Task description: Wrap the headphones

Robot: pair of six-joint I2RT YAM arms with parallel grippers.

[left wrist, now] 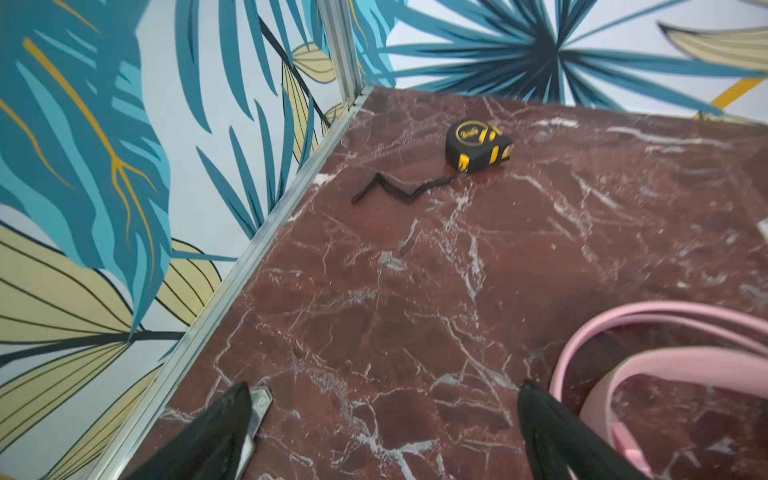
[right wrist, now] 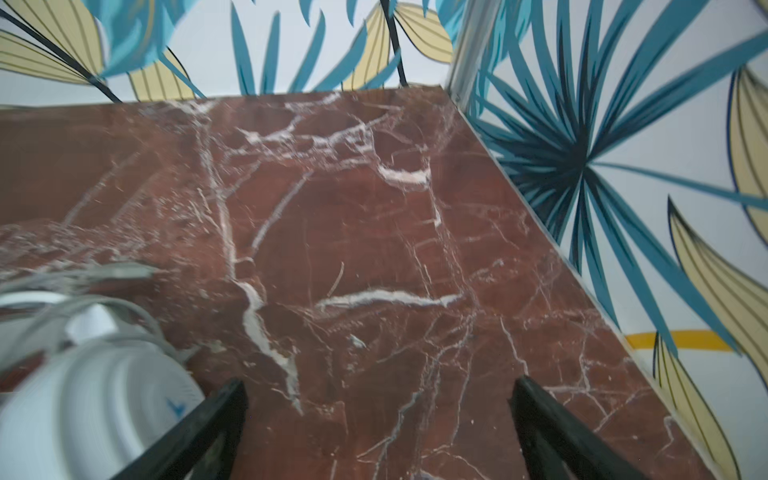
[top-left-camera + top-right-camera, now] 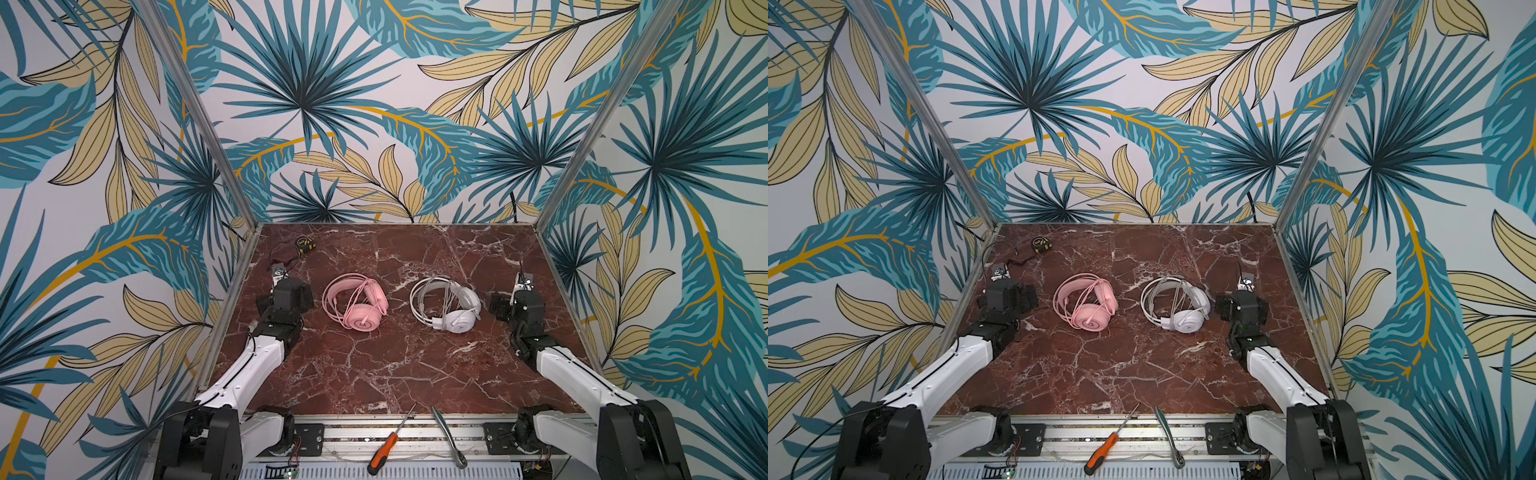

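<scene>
Both your grippers stand wide apart and empty. The left gripper hangs low over the bare marble table with nothing between its fingers, and the right gripper does the same on its own side. The pink headset lies flat just inboard of your left gripper, toward the other arm, with its headband close beside one finger but apart from it. The white headset lies just inboard of your right gripper, one cup near a fingertip. Expect both to be light. The arched bands should be stiff but springy, the padded cups soft enough to squash and slip, and the thin cables limp and quick to slide out of a loop. The pink cable and the white cable look already looped across their bands, so the wrapping seems largely done. If you tidy anything, pinch a single strand of cable. To move a headset, take the band near the top of its arch rather than a cup. Each arm reaches forward from the near rail along its own side wall, forearm low and wrist tipped so the jaws point ahead and down. A tape measure sits ahead of your left gripper, well apart.
</scene>
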